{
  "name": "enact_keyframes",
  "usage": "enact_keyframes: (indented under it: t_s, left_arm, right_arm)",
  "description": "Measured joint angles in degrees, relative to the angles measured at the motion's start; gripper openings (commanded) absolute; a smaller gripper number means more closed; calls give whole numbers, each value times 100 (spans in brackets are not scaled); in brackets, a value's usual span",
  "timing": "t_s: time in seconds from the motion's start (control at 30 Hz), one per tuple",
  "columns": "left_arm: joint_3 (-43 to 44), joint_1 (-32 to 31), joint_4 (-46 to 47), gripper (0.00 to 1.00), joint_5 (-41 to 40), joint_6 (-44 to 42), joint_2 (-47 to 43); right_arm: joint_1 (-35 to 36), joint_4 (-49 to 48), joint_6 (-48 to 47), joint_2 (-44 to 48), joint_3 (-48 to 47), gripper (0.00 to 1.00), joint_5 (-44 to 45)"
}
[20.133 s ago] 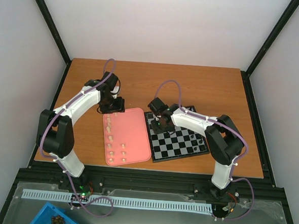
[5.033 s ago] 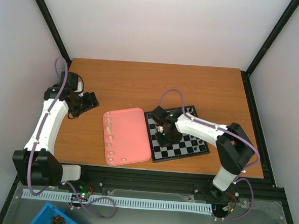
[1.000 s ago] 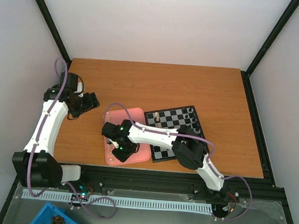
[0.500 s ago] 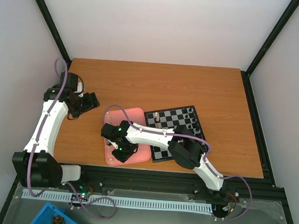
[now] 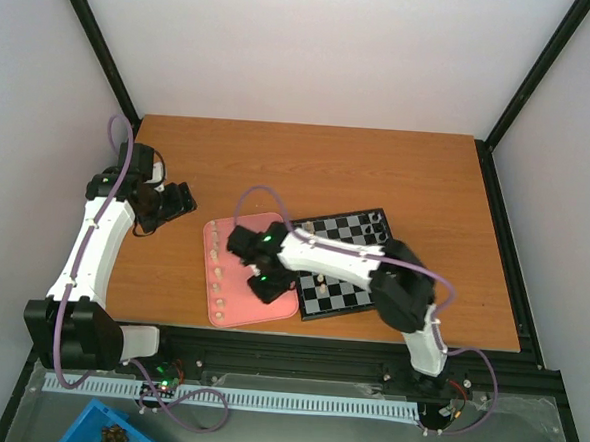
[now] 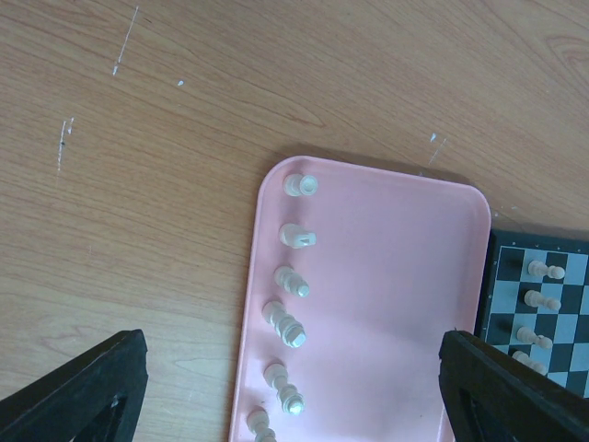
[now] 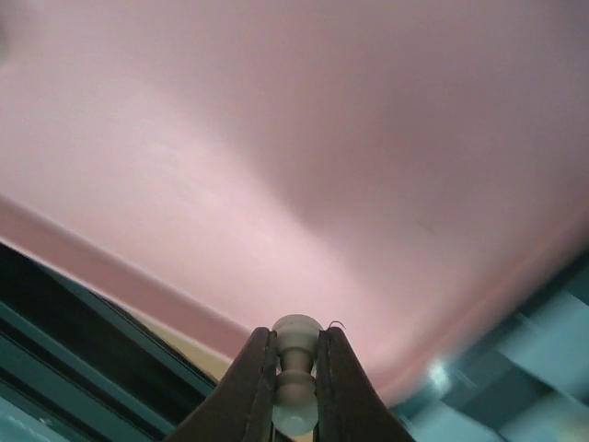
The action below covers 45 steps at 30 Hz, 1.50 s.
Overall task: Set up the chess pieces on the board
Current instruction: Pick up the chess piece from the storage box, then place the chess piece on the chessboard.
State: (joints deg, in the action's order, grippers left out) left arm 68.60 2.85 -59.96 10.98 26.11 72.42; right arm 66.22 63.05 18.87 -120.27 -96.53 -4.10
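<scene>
The left jaws are wide apart and hold nothing, over the desk (image 5: 378,166) close to its left edge. Their camera looks down on the pink tray (image 6: 386,276), which lies near the near edge of the desk, a little left of the middle. A column of cream chess pieces (image 6: 290,281) is lined along the left side of this tray, each apart from the next. The right jaws are above the near right part of the tray. They are closed on one cream piece (image 7: 296,368), whose round head shows between them. Just beside the tray on the right lies the board (image 5: 345,227), slightly turned. Some cream pieces stand on its left columns, and a few dark pieces (image 5: 378,223) are at its far right corner.
</scene>
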Motion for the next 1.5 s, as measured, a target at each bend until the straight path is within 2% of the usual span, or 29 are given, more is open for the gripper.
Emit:
enact_keyframes:
  t_s: [0.2,0.33,0.57,0.77,1.1,1.5]
  left_arm:
    - [0,0,2,88,2,0,2]
    - [0,0,11,88,0,0,24]
    - [0,0,17,88,0,-2,37]
    - [0,0,20,88,0,0,70]
    - [0,0,17,88,-2,-2,79]
    - [0,-2,20,88,-11,-2,188]
  right_arm:
    - [-846,-72,413,1683,1344,3,354]
    - [-1196,-50,636,2218,2116,3,516]
    - [-1191,-188,970,2540,3025,3,407]
    - [-1191,-501,1139,2608,3403,3,282]
    - [-1191,-981,1250,2498,3449,3,308]
    - [-1191,-1086,1257,2396,3563,3,326]
